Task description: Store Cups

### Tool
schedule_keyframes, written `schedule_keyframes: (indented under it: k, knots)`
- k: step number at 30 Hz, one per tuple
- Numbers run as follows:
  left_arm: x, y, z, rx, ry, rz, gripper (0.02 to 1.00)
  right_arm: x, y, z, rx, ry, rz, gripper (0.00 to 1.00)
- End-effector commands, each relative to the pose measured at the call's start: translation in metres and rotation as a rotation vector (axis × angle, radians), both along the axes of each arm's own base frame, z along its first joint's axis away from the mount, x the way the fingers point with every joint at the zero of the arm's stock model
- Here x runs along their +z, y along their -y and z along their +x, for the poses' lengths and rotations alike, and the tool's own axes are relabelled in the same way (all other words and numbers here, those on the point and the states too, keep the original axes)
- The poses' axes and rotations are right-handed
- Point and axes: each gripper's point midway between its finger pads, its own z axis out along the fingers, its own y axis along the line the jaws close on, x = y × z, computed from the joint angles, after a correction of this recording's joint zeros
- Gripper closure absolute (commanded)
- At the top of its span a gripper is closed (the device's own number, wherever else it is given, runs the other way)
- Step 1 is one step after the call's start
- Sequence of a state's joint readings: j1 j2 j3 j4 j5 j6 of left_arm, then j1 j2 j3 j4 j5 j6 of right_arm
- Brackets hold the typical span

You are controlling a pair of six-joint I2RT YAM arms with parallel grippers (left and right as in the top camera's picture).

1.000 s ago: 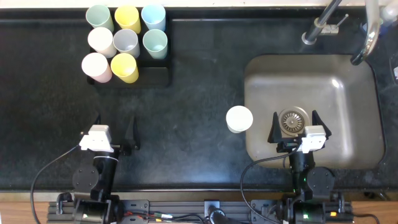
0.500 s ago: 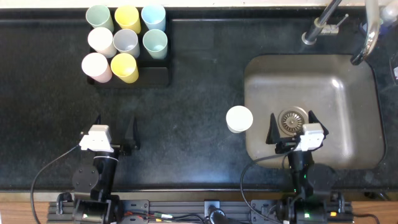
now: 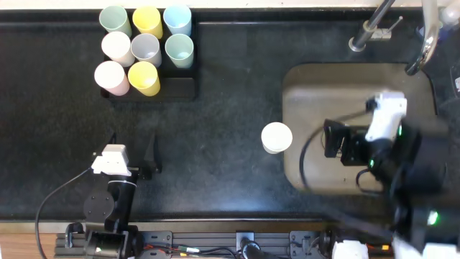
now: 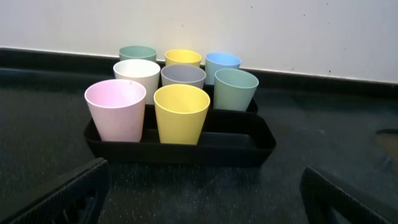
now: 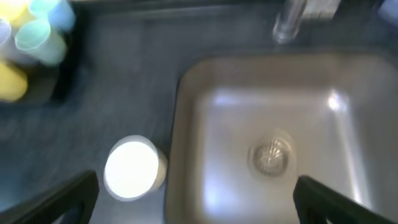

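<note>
Carrying surface: desk [image 3: 230, 144], dark, under the left jaws.
Sink: sink [image 3: 309, 90], steel basin, directly beneath the right jaws, which hang high over it.
Right jaws: spread wide, nothing held.
Left jaws: spread wide, nothing held, low over the desk.
Tray: black tray [image 4: 186, 154], straight ahead of the left jaws and well apart from them; far off to the side of the right jaws.
Stored cups: eight stored cups [image 4: 181, 112], upright in the tray, mixed pastel colours, packed close together.
Tap: tap [image 3: 374, 25], on the far side of the sink from the right jaws.
Free slot: free slot [image 4: 239, 132], a tray corner on the side facing the left jaws, next to the front yellow cup.
Task cup: loose white cup [image 3: 277, 137], on the desk just beside the sink rim. It sits below the right jaws and off to their side toward the left arm, not between them. Which end is up: cannot tell.
Handling (judgement): looks like light, stiff plastic with a smooth tapered wall, so it could slip or tip if pinched off-centre. Doesn't look fragile.
Grip spot (judgement): across the body around mid-height, jaws square on either side. If the mouth is up, pinching one wall at the rim would also do.
Progress (judgement): one cup left to store. The right jaws are nearer and need a sideways shift, then a descent.
</note>
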State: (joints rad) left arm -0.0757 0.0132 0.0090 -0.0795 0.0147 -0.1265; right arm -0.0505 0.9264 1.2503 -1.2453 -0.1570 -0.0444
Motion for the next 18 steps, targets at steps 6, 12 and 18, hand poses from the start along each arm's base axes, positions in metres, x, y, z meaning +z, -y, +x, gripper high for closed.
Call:
schedule_keyframes:
  k: [6,12,18]
  knots:
    - [0.001,-0.002,0.0,0.008,0.006,0.018,0.018,-0.051,-0.028,0.012,0.079,-0.522,0.104,0.005]
    - [0.001,-0.002,0.0,0.008,0.006,0.018,0.018,-0.094,-0.052,0.004,0.128,-0.793,0.056,0.003]
    - [0.001,-0.002,0.0,0.008,0.006,0.018,0.018,-0.119,-0.057,0.013,0.115,-0.874,0.008,0.003]
